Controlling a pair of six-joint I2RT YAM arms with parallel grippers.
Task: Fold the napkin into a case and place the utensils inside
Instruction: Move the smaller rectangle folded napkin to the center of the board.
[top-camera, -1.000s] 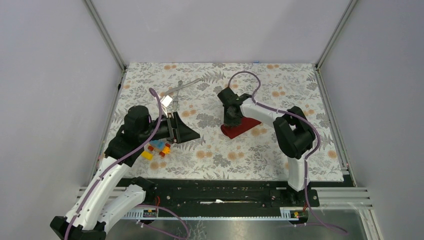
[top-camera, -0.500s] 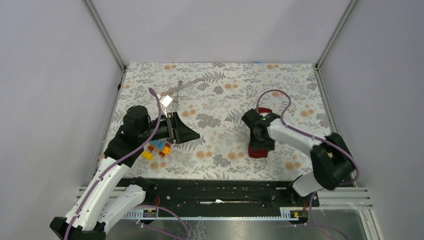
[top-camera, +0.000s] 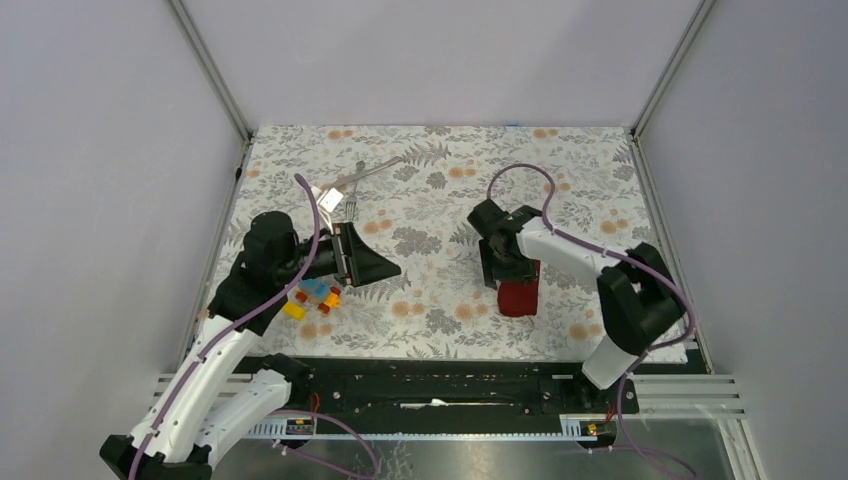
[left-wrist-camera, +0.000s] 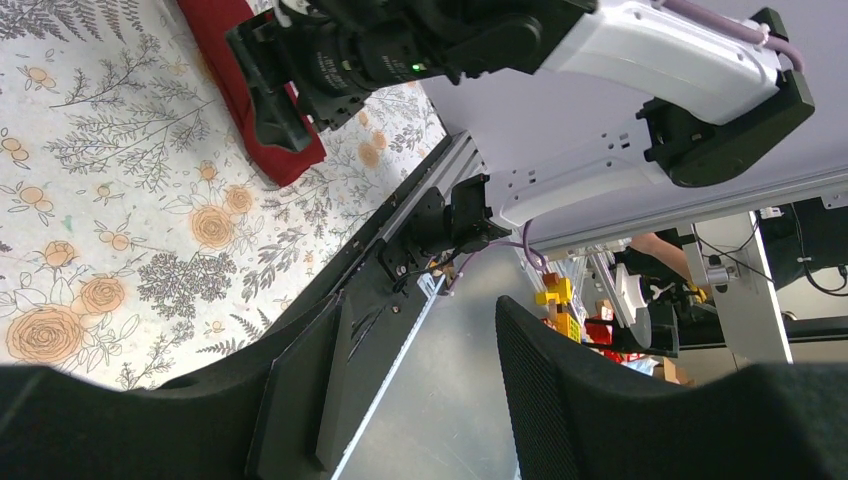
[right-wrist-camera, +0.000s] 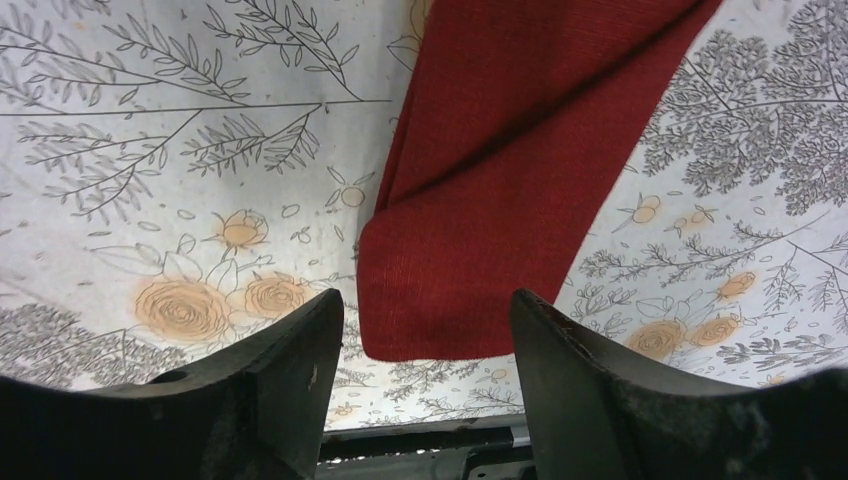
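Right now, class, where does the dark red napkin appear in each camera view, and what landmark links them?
Top external: the napkin lies right of centre.
Left wrist: top left, by the edge.
Right wrist: middle, running down from the top edge.
Shared landmark: the floral tablecloth beneath it.

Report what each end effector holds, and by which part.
Nothing is held. The right end effector is open over the napkin, not gripping it; the left end effector is open and empty.
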